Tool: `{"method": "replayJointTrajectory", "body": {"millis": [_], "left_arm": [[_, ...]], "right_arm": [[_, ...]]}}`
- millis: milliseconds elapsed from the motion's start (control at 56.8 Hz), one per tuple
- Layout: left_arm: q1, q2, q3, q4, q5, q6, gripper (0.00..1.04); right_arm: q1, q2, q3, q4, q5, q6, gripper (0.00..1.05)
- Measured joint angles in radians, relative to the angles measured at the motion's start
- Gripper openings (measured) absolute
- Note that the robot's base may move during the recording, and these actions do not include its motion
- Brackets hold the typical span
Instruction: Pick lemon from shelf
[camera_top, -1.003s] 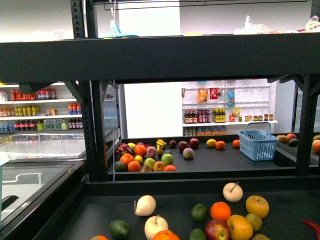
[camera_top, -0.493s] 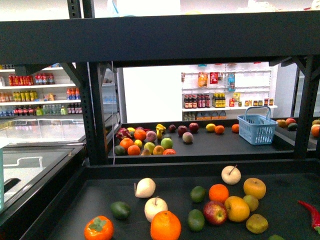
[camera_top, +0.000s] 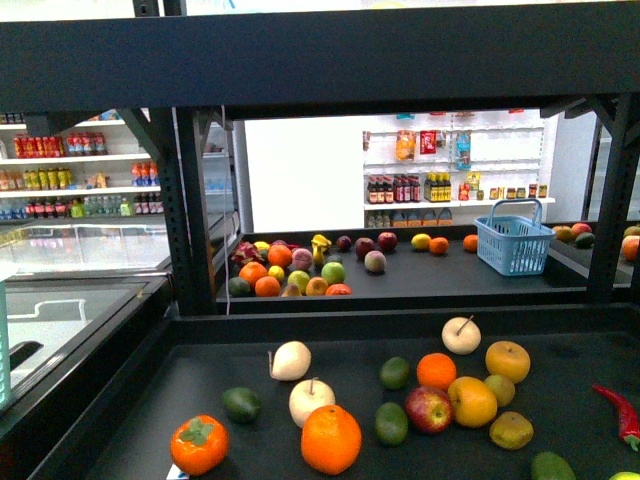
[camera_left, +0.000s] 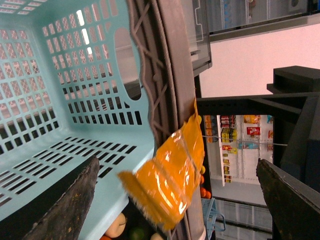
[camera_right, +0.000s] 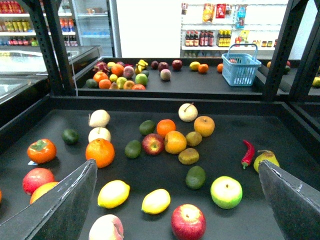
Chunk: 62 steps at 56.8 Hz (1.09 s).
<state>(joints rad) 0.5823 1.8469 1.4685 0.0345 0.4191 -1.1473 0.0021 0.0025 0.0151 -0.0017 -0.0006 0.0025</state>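
The outlook from the robot's body has dipped since a second ago. The near tray of the shelf (camera_right: 150, 102) now shows a persimmon (camera_top: 199, 444) and a large orange (camera_top: 331, 439) whole, where before they were cut off or out of sight.

The right jaws stand released and wide apart, with nothing between their fingers (camera_right: 60, 210), and hang above the front of that tray. The left jaws are likewise spread and grasp nothing; a pale blue basket (camera_left: 60, 100) sits close beside them.

The lemon (camera_right: 156, 201) lies on the dark tray below the right jaws, about midway between the two fingers and apart from both. A second lemon (camera_right: 114, 194) lies just beside it, towards the large orange. A red apple (camera_right: 188, 222) and a green apple (camera_right: 226, 192) are near on the other side.

I judge this to be the approach, with the reach not yet begun. The next move calls for the right arm to come down over the lemon and close across its narrow width, keeping clear of the red apple.
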Motion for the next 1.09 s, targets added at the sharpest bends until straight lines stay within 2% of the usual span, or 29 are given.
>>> {"method": "replayJointTrajectory", "body": {"millis": [229, 334, 581, 634, 898, 1091], "left_arm": [[-0.029, 0.064, 0.095, -0.016, -0.032, -0.001, 0.96], [-0.03, 0.077, 0.11, -0.041, -0.05, 0.01, 0.72], [-0.025, 0.09, 0.109, -0.05, -0.059, 0.032, 0.3], [-0.023, 0.089, 0.105, -0.05, -0.062, 0.027, 0.23], [-0.022, 0.04, 0.051, -0.038, -0.042, 0.045, 0.21], [-0.064, -0.066, 0.002, -0.044, 0.033, 0.136, 0.21]], "right_arm": [[0.0, 0.0, 0.0, 0.0, 0.0, 0.0, 0.97], [0.0, 0.0, 0.0, 0.0, 0.0, 0.0, 0.97], [0.0, 0.0, 0.0, 0.0, 0.0, 0.0, 0.97], [0.0, 0.0, 0.0, 0.0, 0.0, 0.0, 0.97], [0.0, 0.0, 0.0, 0.0, 0.0, 0.0, 0.97], [0.0, 0.0, 0.0, 0.0, 0.0, 0.0, 0.97]]}}
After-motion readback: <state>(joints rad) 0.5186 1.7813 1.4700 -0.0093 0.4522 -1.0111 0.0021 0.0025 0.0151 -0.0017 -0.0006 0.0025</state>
